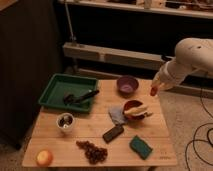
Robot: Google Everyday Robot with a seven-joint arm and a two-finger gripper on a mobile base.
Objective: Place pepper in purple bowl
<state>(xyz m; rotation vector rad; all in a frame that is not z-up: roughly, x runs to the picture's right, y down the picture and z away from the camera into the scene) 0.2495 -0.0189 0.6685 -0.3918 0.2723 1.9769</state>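
Observation:
My white arm reaches in from the right, and its gripper (155, 89) hangs above the table's right edge. It is shut on the pepper (153, 91), of which a small orange-red end shows below the fingers. The purple bowl (127, 85) stands on the table at the back, to the left of the gripper and lower, with nothing in it. Gripper and bowl are apart.
A red bowl (132, 105) with yellow contents sits in front of the purple one, beside a grey cloth (116, 115). A green tray (54, 89) holding dark utensils lies at the left. Also on the wooden table (95, 125): a small cup (65, 121), grapes (91, 151), a dark bar (113, 133), a green sponge (140, 147), a round fruit (44, 158).

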